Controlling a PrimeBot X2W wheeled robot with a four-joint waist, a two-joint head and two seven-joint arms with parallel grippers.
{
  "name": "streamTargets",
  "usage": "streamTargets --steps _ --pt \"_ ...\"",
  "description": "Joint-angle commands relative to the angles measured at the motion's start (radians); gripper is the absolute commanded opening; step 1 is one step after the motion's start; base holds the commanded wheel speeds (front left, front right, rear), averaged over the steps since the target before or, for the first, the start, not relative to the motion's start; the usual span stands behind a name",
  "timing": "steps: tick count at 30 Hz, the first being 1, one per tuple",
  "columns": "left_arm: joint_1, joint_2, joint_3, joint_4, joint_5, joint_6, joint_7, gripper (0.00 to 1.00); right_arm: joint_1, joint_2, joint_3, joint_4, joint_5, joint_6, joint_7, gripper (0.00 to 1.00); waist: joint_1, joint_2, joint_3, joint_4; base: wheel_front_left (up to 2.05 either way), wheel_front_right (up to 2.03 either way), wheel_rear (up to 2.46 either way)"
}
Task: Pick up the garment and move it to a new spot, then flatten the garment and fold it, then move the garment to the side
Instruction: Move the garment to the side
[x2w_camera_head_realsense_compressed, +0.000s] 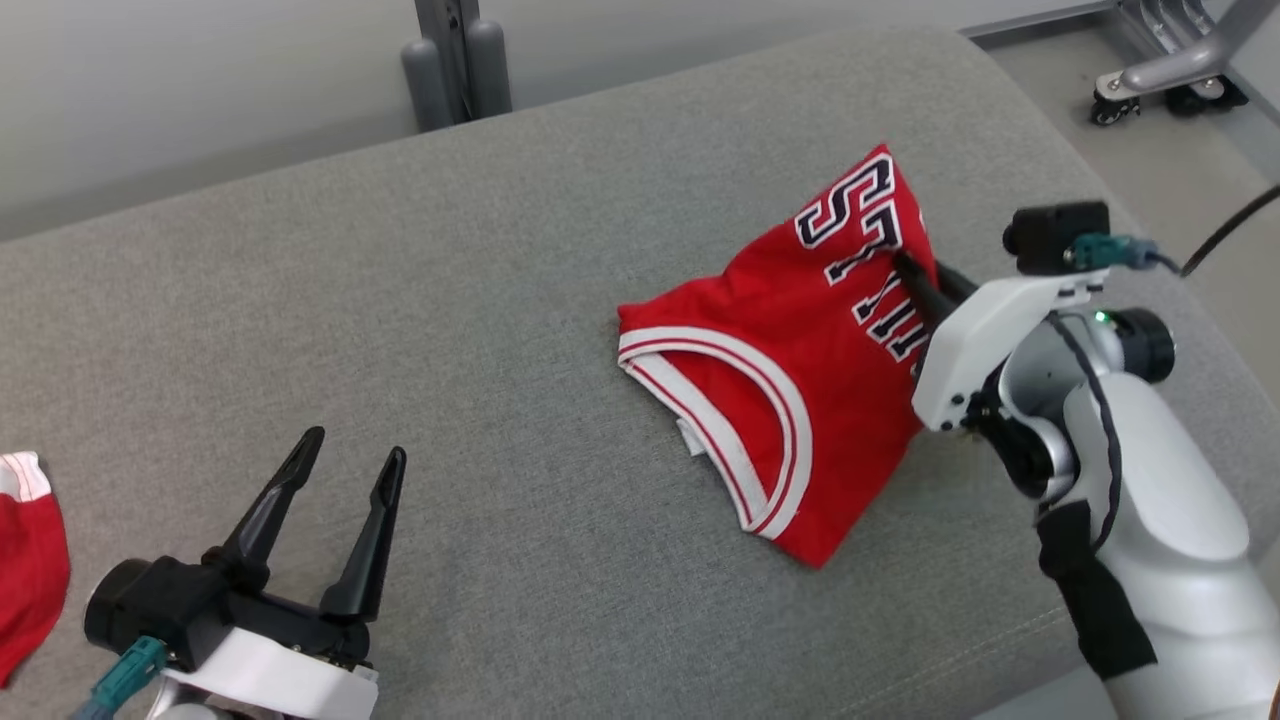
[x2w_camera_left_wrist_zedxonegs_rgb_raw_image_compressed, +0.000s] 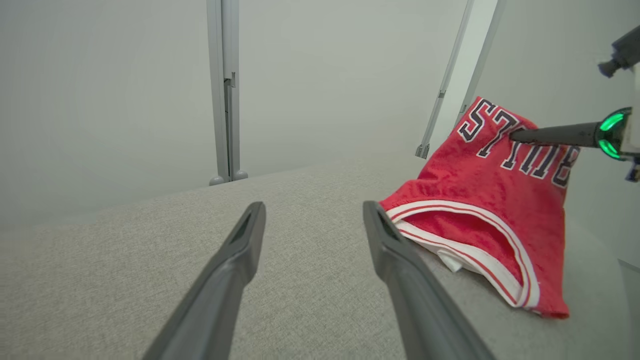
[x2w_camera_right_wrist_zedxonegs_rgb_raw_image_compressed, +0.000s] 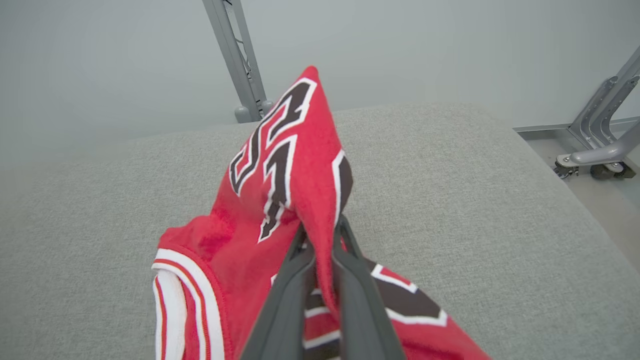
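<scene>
Pinches the shirt (x2w_camera_head_realsense_compressed: 790, 400) with the right claw (x2w_camera_head_realsense_compressed: 903, 265), shut tight on a fold by the big letters. Holds that fold up in a point, like a small tent. Lets the rest of the shirt lie on the right part of the grey couch (x2w_camera_head_realsense_compressed: 450, 300), with the white-and-red neck hole facing the left claw (x2w_camera_head_realsense_compressed: 356, 445). Holds the left claw wide open, with nothing in it, low over the couch and well apart from the shirt. Looks like the pick-up-and-move step, with flattening and folding not yet done.

Seems soft and light. Bends and sags anywhere, so hangs down from one pinch and bunches up. May slip a bit too, being thin and smooth. Does not look easy to break. Needs two holds to come out flat: best at both shoulders or two corners, by the thick white trim, not in the middle. Could take the neck trim with the open left claw, as the nearest edge. Shows one more red piece (x2w_camera_head_realsense_compressed: 25, 570) at the far left of the couch; cannot tell what.
</scene>
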Motion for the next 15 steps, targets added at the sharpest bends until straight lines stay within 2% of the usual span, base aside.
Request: streamTargets --steps 1,5,9,15 --pt "-0.024 0.019 -0.002 -0.010 -0.007 -0.001 -0.001 1.00 -0.041 -0.008 -0.009 0.020 -0.012 0.000 -0.013 0.00 0.0000 0.0000 0.051 0.015 0.00 0.00 0.00" --pt "-0.041 0.067 -0.012 -0.034 -0.025 -0.001 -0.001 1.00 -0.149 -0.021 -0.060 0.097 -0.052 0.000 -0.033 0.00 0.0000 0.0000 0.119 0.043 0.00 0.00 0.00" --pt "-0.055 0.105 -0.016 -0.054 -0.041 -0.001 -0.001 1.00 -0.219 -0.044 -0.154 0.165 -0.118 0.000 -0.030 0.00 0.0000 0.0000 0.163 0.068 0.00 0.00 0.00" --pt "-0.047 0.134 -0.001 -0.070 -0.053 -0.001 -0.001 1.00 -0.240 -0.049 -0.303 0.164 -0.248 0.000 0.010 0.00 0.0000 0.0000 0.190 0.065 0.00 0.00 0.00"
